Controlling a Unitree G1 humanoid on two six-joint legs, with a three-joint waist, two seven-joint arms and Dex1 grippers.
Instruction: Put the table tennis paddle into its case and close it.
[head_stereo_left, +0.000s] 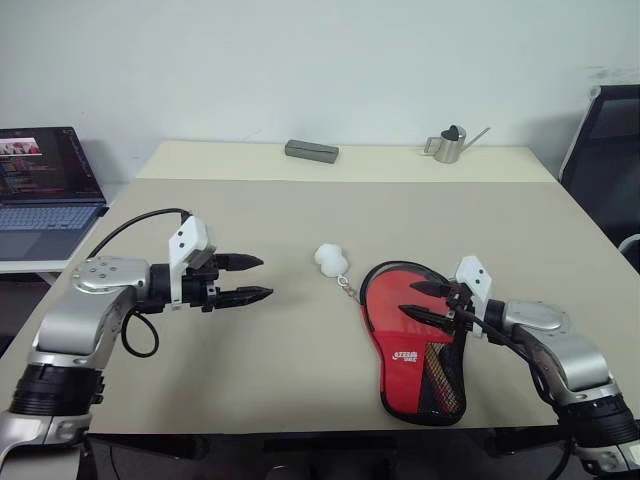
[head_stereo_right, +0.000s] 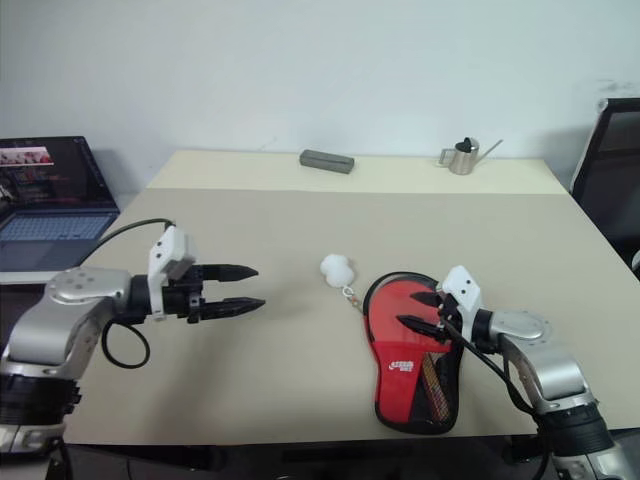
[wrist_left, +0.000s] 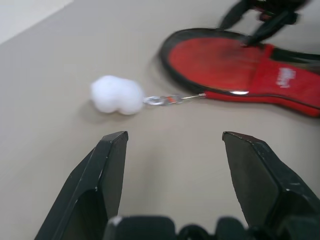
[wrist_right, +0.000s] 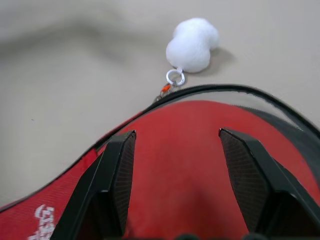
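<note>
Left eye view: case (head_stereo_left: 415, 345) lies on table (head_stereo_left: 300, 210) near front edge, red paddle (wrist_left: 210, 60) inside, flap unzipped. White charm (head_stereo_left: 331, 260) just beside. Right gripper (head_stereo_left: 425, 303) wide apart over case; left gripper (head_stereo_left: 250, 279) wide, empty, well apart. Likely step: closing. Next: grasp zipper.

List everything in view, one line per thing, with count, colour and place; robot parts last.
case: one, red and black, near right part of the table, lying flat.
charm: one, white, on the table just left of the case, joined to it by a small chain.
table: one, beige, middle of the scene.
block: one, grey, far side of the table.
watering can: one, metal, far right of the table.
laptop: one, open, off the table's left edge.
chair: one, black, far right.
left pincer: one, black, open, above bare table left of the charm.
right pincer: one, black, open, over the case.
</note>
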